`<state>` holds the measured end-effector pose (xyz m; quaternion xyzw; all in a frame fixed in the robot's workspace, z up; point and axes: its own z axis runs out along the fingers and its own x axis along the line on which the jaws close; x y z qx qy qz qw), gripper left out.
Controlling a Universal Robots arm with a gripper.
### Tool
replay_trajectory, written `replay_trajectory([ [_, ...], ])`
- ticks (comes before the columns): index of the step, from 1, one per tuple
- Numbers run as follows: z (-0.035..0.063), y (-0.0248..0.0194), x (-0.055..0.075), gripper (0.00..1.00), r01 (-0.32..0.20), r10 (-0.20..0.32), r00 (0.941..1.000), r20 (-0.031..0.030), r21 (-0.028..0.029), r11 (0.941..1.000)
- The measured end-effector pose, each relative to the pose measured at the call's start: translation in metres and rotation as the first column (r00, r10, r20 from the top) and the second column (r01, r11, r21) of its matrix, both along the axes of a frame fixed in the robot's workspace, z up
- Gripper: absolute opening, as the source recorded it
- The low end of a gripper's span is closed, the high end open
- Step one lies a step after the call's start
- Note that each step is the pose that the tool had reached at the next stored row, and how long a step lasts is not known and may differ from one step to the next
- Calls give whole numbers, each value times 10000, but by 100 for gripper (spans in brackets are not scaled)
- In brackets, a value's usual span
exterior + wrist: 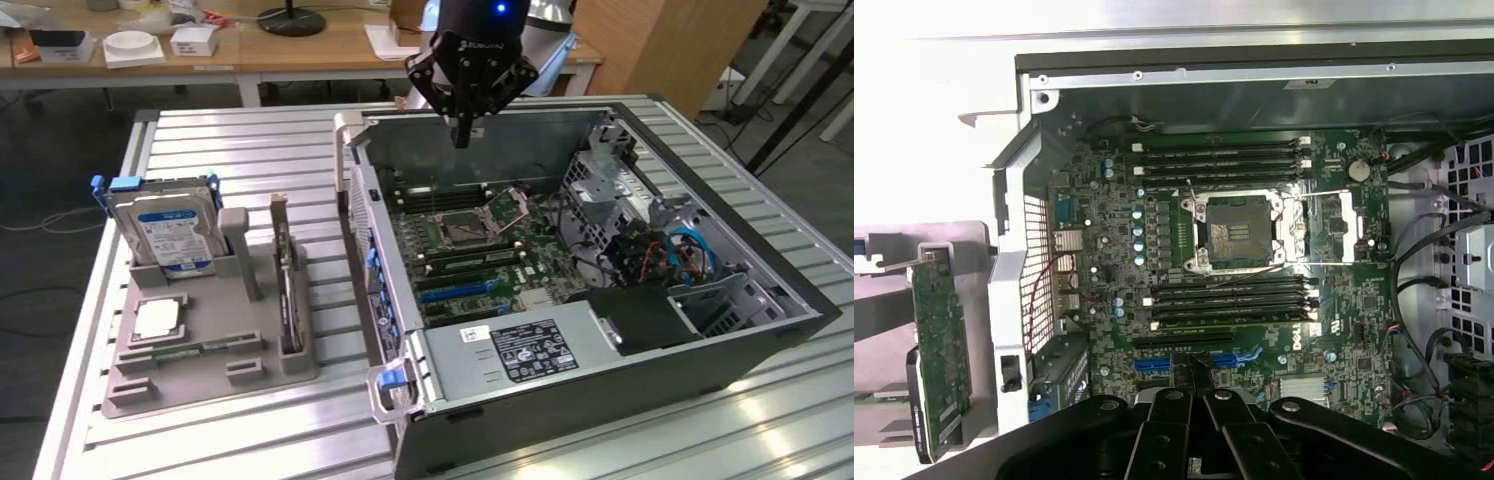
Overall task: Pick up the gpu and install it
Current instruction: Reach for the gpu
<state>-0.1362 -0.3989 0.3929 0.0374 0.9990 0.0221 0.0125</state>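
currently the gripper (pixel 462 135) hangs over the far side of the open computer case (pixel 787 310), its fingers clenched together with nothing between them, above the motherboard (pixel 1254 250). the gpu (pixel 283 285) stands on its edge in the grey holder (pixel 200 375) to the exterior view's left of the case, near the upright hard drive (pixel 167 235) and well apart from the gripper

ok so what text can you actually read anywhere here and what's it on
"DELL", sideways, on the motherboard
white lettering on the tool: too blurred to read
label on the hard drive: too small to read
sticker on the power supply: too small to read
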Motion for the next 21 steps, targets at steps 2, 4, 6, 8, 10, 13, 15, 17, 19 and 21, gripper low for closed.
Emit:
replay_trajectory([
  [2, 0, 0, -7, 11, 1, -1, 10000, 0, 0, 10000],
  [4, 0, 0, -13, 11, 0, 0, 10000, -1, -1, 10000],
  [6, -1, 0, -19, 11, 1, -1, 10000, 0, 0, 10000],
  [8, -1, 0, -25, 11, 1, -1, 10000, 0, 0, 10000],
  [10, -1, 0, -30, 11, 0, 0, 10000, 0, 0, 10000],
  [13, -1, 0, -38, 11, 1, -1, 10000, -1, -1, 10000],
  [15, -2, 0, -43, 11, 1, -1, 10000, 0, 0, 10000],
  [17, -2, 0, -49, 11, 1, -1, 10000, 0, 0, 10000],
  [19, -2, 0, -54, 11, 1, -1, 10000, -1, -1, 10000],
  [21, -2, 0, -60, 11, 2, -2, 10000, 0, 0, 10000],
])
